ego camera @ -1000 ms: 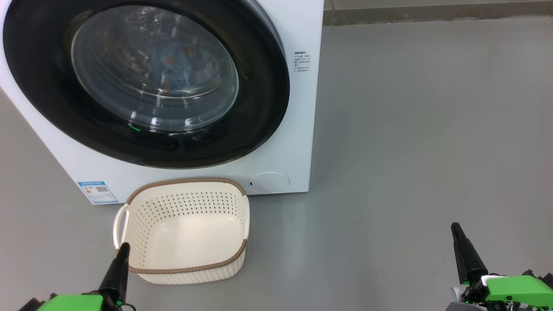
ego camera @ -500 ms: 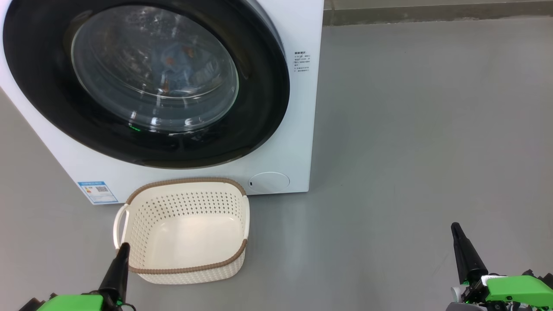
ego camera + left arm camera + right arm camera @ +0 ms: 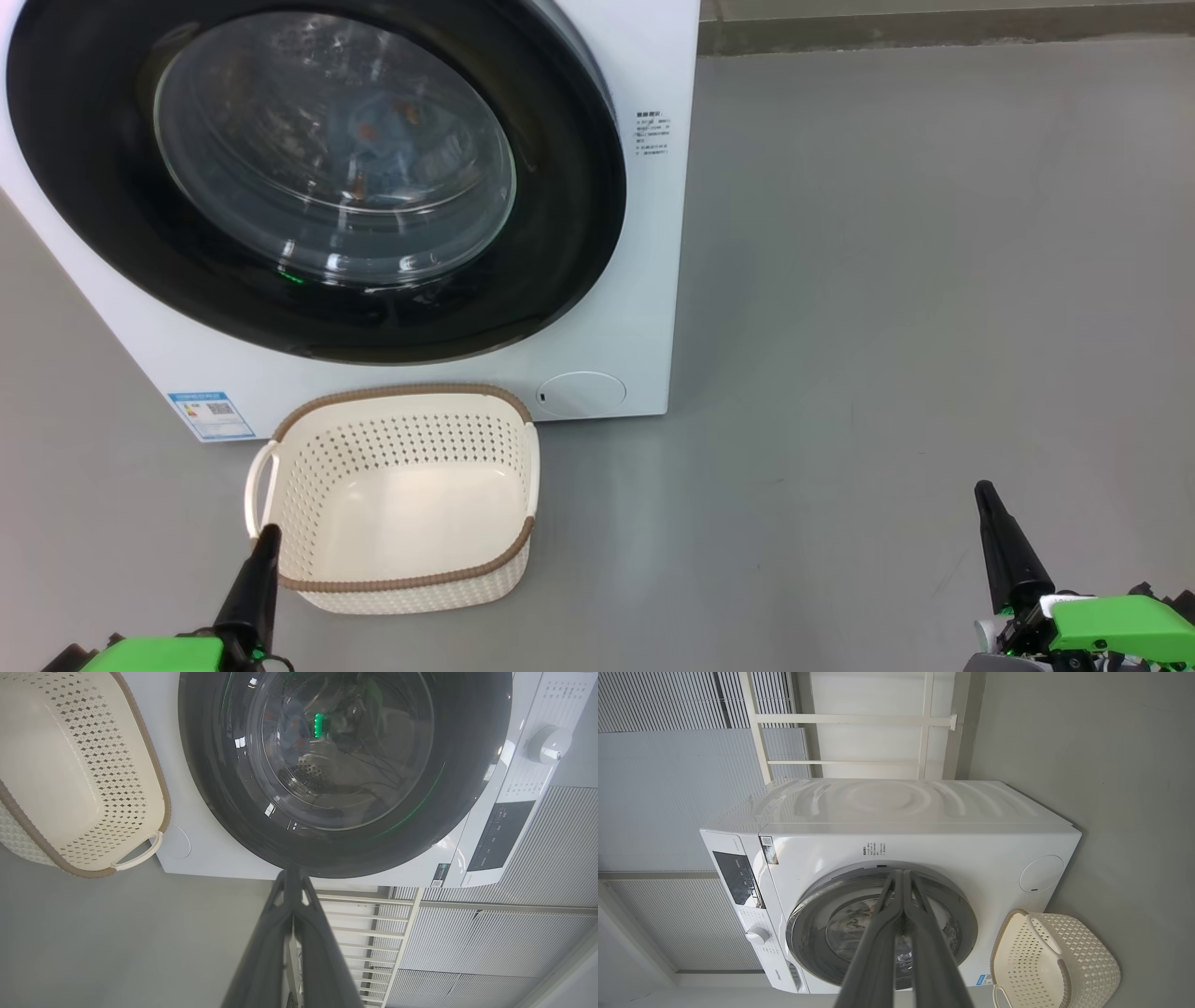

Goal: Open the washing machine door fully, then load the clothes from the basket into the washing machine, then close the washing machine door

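The white washing machine [image 3: 644, 280] fills the upper left of the head view, and its black-rimmed door [image 3: 560, 233] lies shut against the front. Through the glass bowl I glimpse light blue clothes [image 3: 387, 140] with orange prints inside the drum. The cream basket [image 3: 401, 579] stands on the floor just before the machine, with nothing in it. My left gripper [image 3: 268, 534] is shut at the basket's near left corner, holding nothing. My right gripper [image 3: 983, 489] is shut over bare floor at the lower right. The door [image 3: 215, 788], the basket [image 3: 140, 779] and my left gripper [image 3: 293, 873] show in the left wrist view; the machine [image 3: 924, 807], basket [image 3: 1087, 947] and my right gripper [image 3: 902, 873] in the right wrist view.
Grey floor [image 3: 887, 280] stretches to the right of the machine as far as a wall base at the top. A blue label sticker [image 3: 211, 414] and a round cap [image 3: 581, 394] sit low on the machine's front. White railings [image 3: 859, 718] and ribbed wall panels stand behind the machine.
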### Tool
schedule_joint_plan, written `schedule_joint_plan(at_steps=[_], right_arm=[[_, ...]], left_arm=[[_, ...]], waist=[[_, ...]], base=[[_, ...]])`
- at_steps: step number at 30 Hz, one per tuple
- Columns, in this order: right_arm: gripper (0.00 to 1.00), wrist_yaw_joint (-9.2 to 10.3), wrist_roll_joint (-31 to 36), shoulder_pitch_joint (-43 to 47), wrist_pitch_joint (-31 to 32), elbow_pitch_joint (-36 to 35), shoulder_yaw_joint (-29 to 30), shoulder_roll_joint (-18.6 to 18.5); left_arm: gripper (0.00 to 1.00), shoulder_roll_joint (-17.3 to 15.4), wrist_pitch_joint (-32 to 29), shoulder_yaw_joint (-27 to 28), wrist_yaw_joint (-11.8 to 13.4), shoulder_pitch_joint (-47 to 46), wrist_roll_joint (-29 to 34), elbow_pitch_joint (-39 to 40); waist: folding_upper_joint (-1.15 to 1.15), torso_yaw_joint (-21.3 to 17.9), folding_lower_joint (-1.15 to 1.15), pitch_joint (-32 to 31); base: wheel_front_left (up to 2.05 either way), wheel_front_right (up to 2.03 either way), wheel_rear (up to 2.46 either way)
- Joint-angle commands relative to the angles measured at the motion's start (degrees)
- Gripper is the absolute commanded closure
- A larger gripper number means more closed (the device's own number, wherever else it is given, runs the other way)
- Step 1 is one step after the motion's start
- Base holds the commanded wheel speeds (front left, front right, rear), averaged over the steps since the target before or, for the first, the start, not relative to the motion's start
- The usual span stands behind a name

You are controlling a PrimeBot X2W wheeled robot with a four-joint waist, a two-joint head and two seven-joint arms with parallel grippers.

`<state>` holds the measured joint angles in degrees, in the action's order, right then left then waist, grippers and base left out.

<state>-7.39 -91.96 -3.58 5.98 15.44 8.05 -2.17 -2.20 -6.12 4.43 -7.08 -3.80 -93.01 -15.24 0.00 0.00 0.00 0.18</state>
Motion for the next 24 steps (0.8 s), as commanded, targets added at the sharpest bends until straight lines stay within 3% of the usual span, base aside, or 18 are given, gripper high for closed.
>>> schedule_joint_plan(at_steps=[1, 24], right_arm=[[1.0, -0.1, -0.22, -2.6, 0.49, -1.42, -1.54, -0.71], [1.0, -0.1, -0.22, -2.6, 0.49, -1.42, -1.54, -0.71]], left_arm=[[1.0, -0.75, -0.32, 2.04, -0.41, -2.39, 0.8, 1.2], [1.0, -0.73, -0.35, 2.08, -0.41, -2.39, 0.83, 1.2]], waist=[[0.0, 0.0, 0.0, 0.0], [0.0, 0.0, 0.0, 0.0]], base=[[0.0, 0.0, 0.0], [0.0, 0.0, 0.0]])
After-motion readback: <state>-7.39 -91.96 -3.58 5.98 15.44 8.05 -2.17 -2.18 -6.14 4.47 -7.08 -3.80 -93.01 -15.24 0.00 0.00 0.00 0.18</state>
